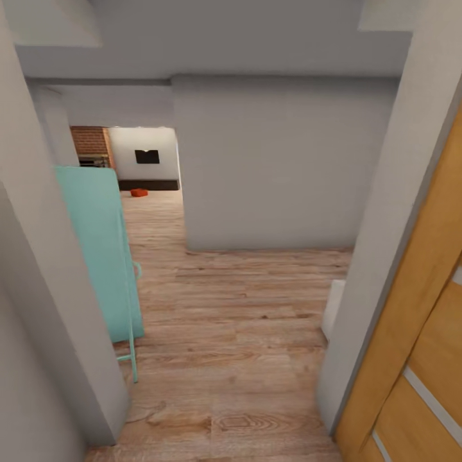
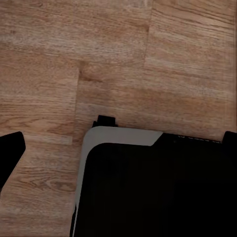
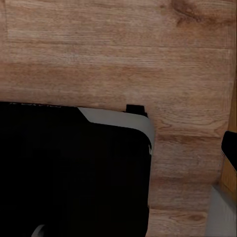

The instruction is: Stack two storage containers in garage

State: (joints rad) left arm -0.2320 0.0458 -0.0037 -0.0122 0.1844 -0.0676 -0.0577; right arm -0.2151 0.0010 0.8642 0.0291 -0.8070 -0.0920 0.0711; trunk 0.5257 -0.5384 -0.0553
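One orange-red storage container [image 1: 138,192] lies far off on the light wood floor of the living room [image 1: 144,160], seen through the opening at the end of the hallway, in front of a long dark low cabinet [image 1: 149,185]. The garage is out of view. My left gripper [image 2: 123,137] hangs open over the plank floor, its black fingertips [image 2: 12,150] wide apart at the view's edges and nothing between them. One black finger [image 3: 230,147] of the right gripper stands at the edge of its view, also spread open and empty.
A turquoise panel on thin legs [image 1: 102,256] leans along the left wall. A grey wall corner [image 1: 269,167] juts in ahead on the right. A wooden door [image 1: 423,333] stands at the near right. My dark base [image 2: 153,187] is below both wrists.
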